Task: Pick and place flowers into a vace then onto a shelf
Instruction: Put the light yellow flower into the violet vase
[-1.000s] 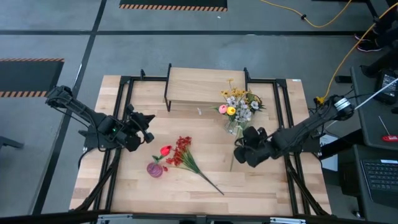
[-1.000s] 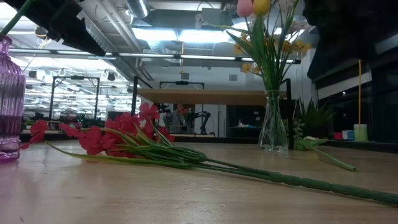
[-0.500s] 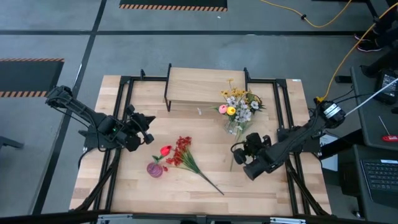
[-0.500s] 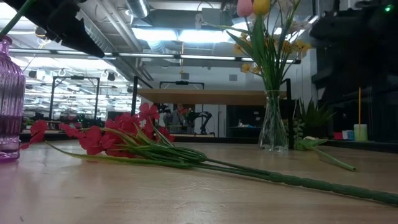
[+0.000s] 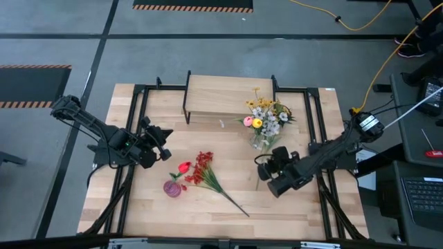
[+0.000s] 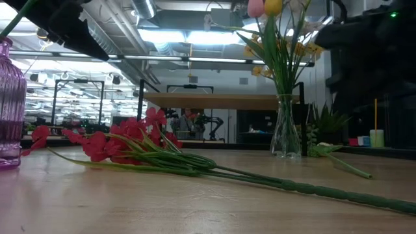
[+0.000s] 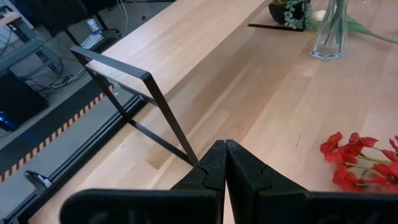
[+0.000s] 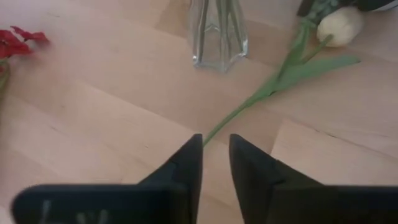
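Observation:
A clear glass vase [image 5: 260, 142] [image 8: 217, 34] stands on the table and holds pink and yellow tulips with small yellow and white blossoms. A purple vase [image 5: 172, 187] [image 6: 10, 104] holds a red tulip [image 5: 184, 167]. The red berry spray [image 5: 202, 169] [image 6: 123, 143] lies flat beside it. A loose cream tulip stem [image 8: 280, 81] lies on the wood by the clear vase. My right gripper [image 8: 216, 146] [image 5: 261, 166] hovers narrowly open just short of that stalk's cut end. My left gripper [image 7: 225, 149] [image 5: 168, 146] waits shut at the table's left.
The shelf [image 5: 225, 97] [image 6: 214, 101] stands at the table's far edge, its black leg [image 7: 155, 99] close ahead of my left gripper. Black frame rails [image 5: 315, 124] run along both sides of the table. Bare wood lies toward the near edge.
My right gripper has come down and shifted slightly toward the table's near-left, closer to the loose stem beside the clear vase. The flowers and vases have stayed where they were.

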Robot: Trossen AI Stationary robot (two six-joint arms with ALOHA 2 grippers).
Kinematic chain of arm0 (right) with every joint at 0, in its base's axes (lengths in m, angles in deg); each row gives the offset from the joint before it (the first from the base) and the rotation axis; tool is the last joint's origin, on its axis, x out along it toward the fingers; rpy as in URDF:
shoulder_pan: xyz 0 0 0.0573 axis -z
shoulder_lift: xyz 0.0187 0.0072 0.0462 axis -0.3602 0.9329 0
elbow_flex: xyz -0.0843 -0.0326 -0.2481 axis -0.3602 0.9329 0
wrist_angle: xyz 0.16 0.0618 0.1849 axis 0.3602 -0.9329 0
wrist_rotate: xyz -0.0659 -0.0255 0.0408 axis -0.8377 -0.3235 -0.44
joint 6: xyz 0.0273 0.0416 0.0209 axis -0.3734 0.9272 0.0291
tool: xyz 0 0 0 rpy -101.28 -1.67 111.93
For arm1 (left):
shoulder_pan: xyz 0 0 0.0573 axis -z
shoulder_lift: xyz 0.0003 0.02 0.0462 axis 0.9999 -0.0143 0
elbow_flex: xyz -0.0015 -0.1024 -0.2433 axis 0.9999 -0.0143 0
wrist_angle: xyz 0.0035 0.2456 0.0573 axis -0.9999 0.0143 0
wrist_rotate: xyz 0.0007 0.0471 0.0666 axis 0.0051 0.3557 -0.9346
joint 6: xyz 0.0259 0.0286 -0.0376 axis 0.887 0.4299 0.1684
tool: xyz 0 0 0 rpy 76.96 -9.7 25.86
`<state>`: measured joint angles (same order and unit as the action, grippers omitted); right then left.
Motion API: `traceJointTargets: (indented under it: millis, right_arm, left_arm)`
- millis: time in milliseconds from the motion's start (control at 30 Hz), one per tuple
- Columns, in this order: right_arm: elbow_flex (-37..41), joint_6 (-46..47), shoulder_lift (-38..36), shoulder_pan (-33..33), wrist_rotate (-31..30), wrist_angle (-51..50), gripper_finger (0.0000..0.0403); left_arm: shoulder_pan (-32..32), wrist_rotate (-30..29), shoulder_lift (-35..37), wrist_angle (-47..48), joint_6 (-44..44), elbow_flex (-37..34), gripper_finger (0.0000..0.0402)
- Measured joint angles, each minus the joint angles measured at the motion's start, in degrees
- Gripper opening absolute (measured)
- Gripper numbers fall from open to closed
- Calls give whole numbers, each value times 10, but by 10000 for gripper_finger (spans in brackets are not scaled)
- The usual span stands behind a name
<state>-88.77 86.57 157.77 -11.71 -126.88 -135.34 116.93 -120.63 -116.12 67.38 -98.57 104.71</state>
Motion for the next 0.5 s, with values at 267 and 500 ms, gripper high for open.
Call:
traceJointTargets:
  millis: [267,500]
  right_arm:
    - [0,-23,22,25,45,29,126]
    - [0,-48,51,54,61,46,129]
  left_arm:
    - [0,3,0,1,0,0,2]
    - [0,3,0,2,0,0,3]
